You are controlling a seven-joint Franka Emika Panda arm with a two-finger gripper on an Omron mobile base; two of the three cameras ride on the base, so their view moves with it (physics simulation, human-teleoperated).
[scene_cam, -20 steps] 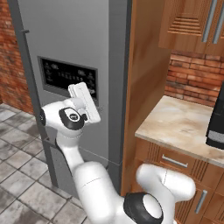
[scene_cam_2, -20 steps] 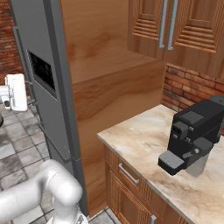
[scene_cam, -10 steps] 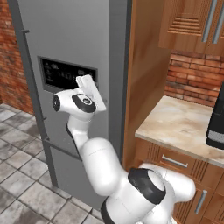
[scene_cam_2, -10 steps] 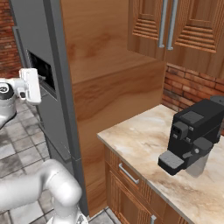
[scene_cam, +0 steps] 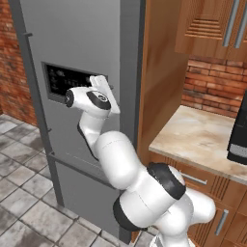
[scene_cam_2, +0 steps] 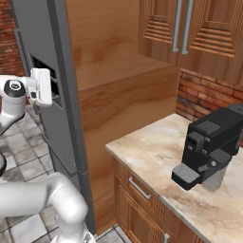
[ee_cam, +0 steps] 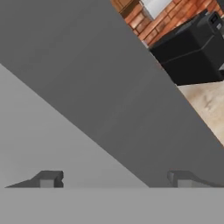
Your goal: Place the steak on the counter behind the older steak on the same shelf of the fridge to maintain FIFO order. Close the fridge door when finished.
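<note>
The fridge door (scene_cam: 72, 58) is seen shut, its dark dispenser panel (scene_cam: 65, 82) at the left. The gripper (ee_cam: 111, 179) is held up against the door's grey face, fingertips (ee_cam: 48, 178) spread wide with nothing between them, presumably so the door's right edge can be caught and pulled. To the right, the counter (scene_cam_2: 156, 152) is occupied at its far end by a black coffee machine (scene_cam_2: 211, 144); bare stone is left toward the near edge. The steak cannot be made out.

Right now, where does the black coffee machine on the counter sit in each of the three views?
Left base view: coffee machine cut off at the right edge, mid-height.
Right base view: lower right, on the counter.
Hand view: upper right corner, beyond the grey fridge door.
Shared landmark: the beige counter.
</note>
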